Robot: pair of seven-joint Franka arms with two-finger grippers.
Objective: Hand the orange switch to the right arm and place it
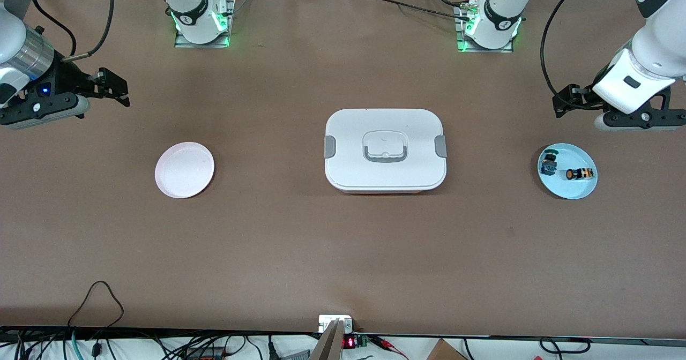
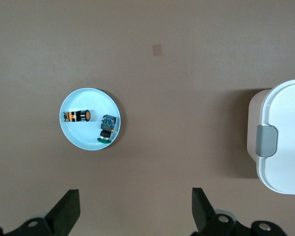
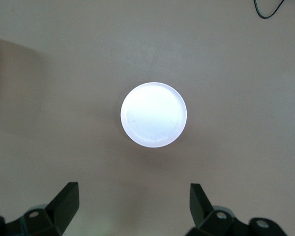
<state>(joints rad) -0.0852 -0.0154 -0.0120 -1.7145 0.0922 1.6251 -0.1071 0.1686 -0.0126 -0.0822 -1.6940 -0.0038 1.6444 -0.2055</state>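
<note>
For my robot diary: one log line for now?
stage: start | small black orange-capped switch: on blue plate | left gripper: open, waiting | right gripper: open, waiting

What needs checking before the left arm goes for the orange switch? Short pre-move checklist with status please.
1. orange switch lying on the blue plate, uncovered: ok.
2. green switch apart from it, on the same plate: ok, though close.
3. left end effector open and holding nothing, up in the air toward the left arm's end of the table: ok.
4. right end effector open and holding nothing, ready to receive: ok.
5. pink plate bare: ok.
6. white box lid shut, mid-table between the plates: ok; route the handover above it.
</note>
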